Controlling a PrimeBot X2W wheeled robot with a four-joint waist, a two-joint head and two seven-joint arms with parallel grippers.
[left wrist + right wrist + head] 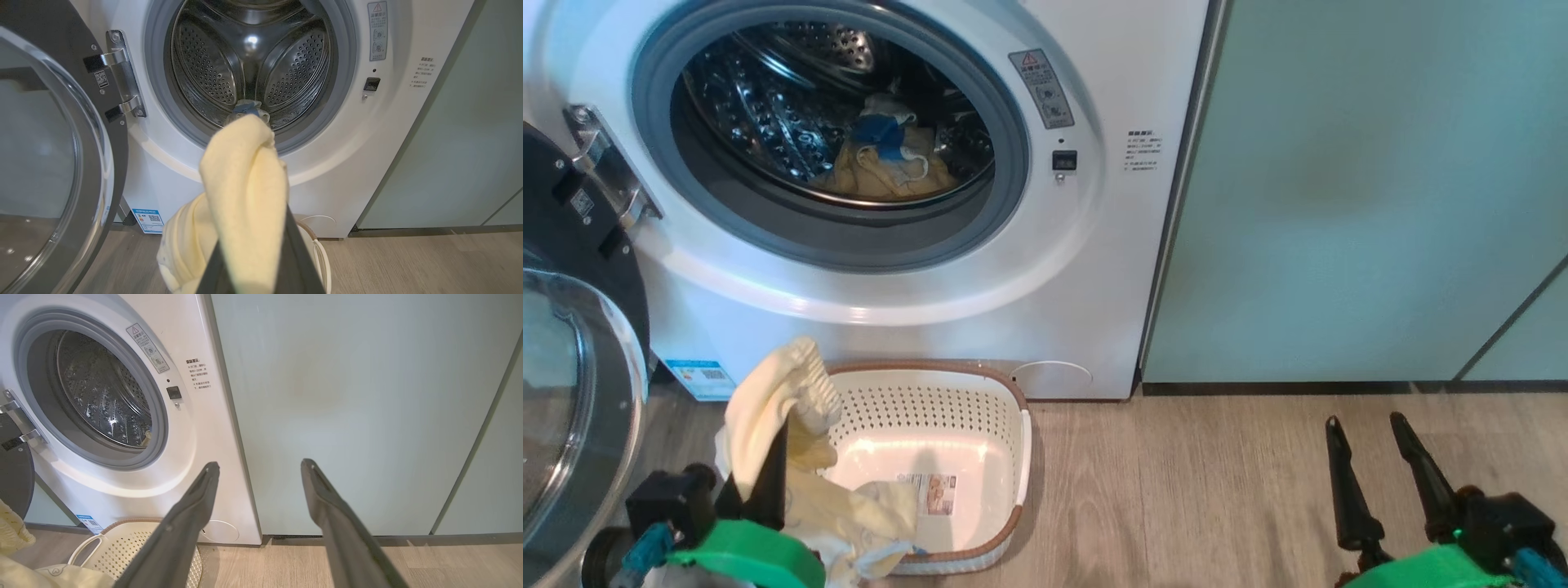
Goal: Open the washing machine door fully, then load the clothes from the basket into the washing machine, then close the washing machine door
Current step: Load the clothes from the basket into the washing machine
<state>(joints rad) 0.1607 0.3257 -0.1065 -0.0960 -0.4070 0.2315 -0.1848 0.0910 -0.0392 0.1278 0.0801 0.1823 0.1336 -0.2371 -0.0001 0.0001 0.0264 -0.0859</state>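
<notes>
The white washing machine (1045, 269) stands with its black glass door (572, 384) swung wide to the left. Yellow and blue clothes (886, 159) lie in the steel drum (253, 61). My left gripper (780, 429) is shut on a pale yellow garment (241, 196), lifted over the left end of the cream basket (980, 408). The garment drapes down over the basket's near rim, and in the left wrist view it covers the fingertips. My right gripper (1364, 429) stands open over the bare floor to the right, holding nothing.
Pale green cabinet doors (1364, 188) stand right of the washer. Wood-look floor (1192, 490) lies between the basket and my right gripper. The open door (49, 155) takes up the room at the left.
</notes>
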